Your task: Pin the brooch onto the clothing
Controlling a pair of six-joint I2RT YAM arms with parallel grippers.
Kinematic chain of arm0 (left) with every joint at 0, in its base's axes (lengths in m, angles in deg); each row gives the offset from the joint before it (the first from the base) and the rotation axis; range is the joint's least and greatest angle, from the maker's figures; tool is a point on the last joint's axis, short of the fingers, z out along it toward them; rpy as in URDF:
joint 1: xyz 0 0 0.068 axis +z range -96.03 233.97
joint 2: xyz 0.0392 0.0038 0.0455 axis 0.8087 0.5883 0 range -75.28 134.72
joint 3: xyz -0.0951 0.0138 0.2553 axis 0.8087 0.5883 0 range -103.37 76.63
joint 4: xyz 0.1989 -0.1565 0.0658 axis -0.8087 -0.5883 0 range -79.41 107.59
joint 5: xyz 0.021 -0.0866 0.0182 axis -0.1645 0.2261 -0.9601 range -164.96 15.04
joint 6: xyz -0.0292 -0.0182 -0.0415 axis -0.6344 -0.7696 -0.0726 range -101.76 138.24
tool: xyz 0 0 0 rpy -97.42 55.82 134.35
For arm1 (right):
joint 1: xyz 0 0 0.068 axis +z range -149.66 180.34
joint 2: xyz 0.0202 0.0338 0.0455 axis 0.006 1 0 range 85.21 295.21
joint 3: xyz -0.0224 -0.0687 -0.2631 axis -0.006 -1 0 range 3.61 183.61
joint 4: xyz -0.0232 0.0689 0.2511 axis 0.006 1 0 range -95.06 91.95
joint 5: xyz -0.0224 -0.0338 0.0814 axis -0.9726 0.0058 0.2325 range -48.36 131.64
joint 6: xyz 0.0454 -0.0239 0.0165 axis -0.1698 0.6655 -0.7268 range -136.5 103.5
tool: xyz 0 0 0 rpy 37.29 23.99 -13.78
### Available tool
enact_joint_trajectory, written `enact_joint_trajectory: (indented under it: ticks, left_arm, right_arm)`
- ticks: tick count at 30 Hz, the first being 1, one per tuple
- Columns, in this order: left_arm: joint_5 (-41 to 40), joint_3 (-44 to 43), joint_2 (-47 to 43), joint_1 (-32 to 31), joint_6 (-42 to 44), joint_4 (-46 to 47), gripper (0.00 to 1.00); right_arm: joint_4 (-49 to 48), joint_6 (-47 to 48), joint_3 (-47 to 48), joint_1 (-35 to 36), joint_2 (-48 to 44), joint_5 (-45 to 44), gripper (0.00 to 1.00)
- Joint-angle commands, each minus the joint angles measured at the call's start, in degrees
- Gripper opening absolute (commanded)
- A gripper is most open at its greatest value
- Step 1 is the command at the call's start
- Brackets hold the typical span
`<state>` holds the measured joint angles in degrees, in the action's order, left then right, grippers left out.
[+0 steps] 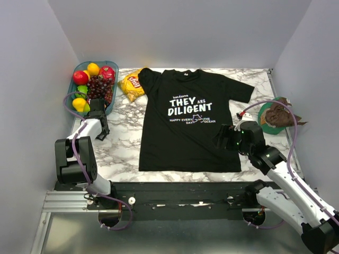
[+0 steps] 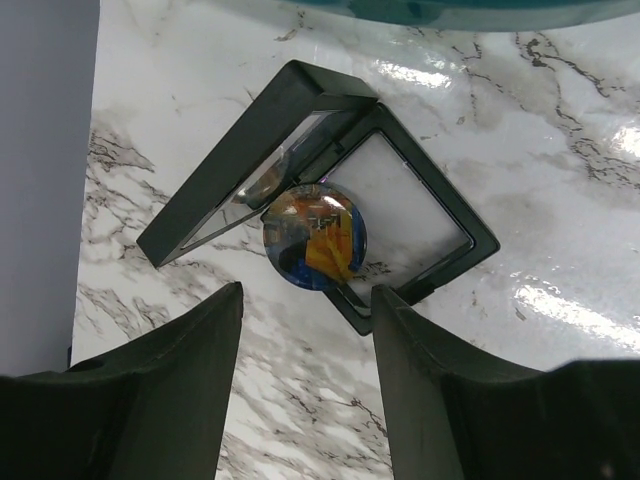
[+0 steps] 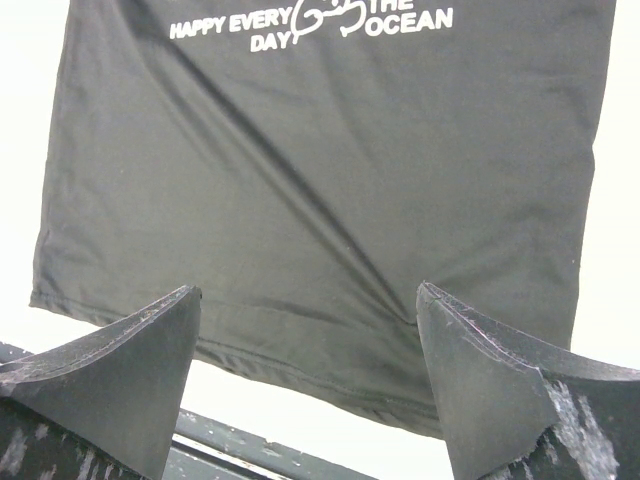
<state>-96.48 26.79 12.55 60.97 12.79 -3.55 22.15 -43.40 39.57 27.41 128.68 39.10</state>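
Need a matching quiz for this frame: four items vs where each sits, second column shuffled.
1 brooch
2 T-shirt
3 fruit basket
4 right gripper

A far left corner
B open, above the shirt's lower hem
C spread flat, centre
D on an open black case

Pairs: 1-D, 2-C, 3-A, 4-B

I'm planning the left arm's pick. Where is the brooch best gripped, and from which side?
Probably by its round rim, from straight above: the brooch lies face-up on the open black case, whose raised lid crowds one side. The left hand is open near it.
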Motion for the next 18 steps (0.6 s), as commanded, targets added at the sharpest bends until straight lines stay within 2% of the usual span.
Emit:
enact_joint_trajectory:
  ticks: [1, 13, 18]
  left_arm:
    - [-2.57, -1.22, 1.73, -0.15, 0.44, -0.21, 0.62]
    - [-1.33, 0.01, 1.46, -0.15, 0.35, 3.13, 0.57]
    - [-1.25, -1.31, 4.10, -0.15, 0.88, 3.74, 0.56]
  right_arm:
    - [1.36, 0.88, -1.51, 0.44, -2.41, -1.58, 0.95]
    - [1.98, 0.44, -2.48, 0.44, -4.26, -1.06, 0.96]
    - [1.98, 0.44, -2.65, 0.44, -4.79, -0.35, 0.96]
